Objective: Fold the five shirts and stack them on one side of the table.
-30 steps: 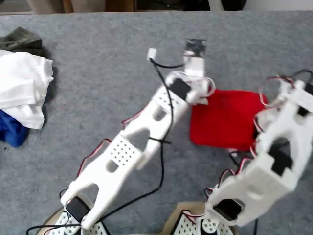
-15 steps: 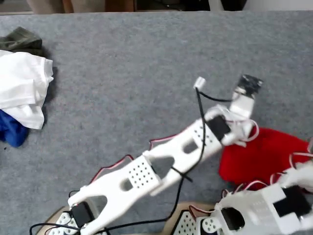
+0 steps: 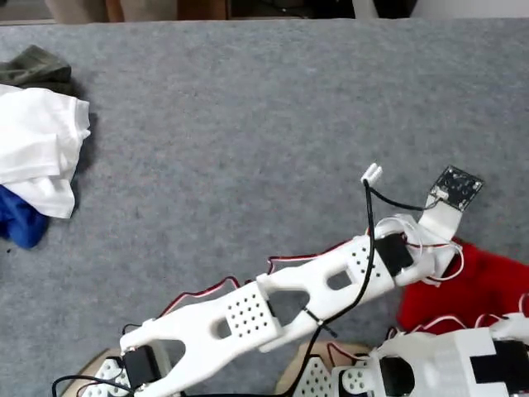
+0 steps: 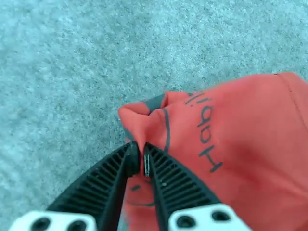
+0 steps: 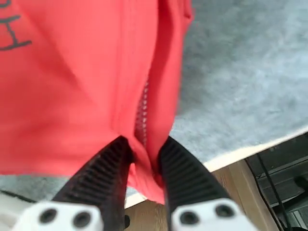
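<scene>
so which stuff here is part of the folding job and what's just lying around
Job: red shirt, white shirt, blue garment, dark green garment, left claw, right claw.
Not the job: grey table cover, black cable.

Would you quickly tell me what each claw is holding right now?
Left claw: closed on a bunched corner of the red shirt.
Right claw: closed on the red shirt's edge.

A grey cloth (image 3: 231, 124) covers the table (image 5: 231, 163), its pale edge seemingly wood.
</scene>
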Tool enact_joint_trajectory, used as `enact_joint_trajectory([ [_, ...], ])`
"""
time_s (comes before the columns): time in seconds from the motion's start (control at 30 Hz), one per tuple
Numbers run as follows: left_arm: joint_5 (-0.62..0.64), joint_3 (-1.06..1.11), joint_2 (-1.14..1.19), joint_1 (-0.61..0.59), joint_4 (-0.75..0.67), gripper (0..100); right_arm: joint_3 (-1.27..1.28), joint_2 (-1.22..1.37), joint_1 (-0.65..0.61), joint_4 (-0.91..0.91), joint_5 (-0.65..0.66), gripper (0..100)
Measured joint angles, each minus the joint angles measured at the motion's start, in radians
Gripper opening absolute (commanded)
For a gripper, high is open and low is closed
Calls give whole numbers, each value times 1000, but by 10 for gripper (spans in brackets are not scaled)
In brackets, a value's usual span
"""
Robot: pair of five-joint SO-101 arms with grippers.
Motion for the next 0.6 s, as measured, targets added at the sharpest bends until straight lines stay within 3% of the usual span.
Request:
enact_joint_trajectory([
  [0.1, -2, 3, 0, 2, 28, 181, 0, 0, 9, -11, 0, 112],
  [0.3, 51, -8, 2, -15, 117, 196, 0, 0, 9, 34, 51, 399],
  [0.6, 61, -241, 2, -172, 307, 195, -196, 0, 9, 282, 74, 432],
])
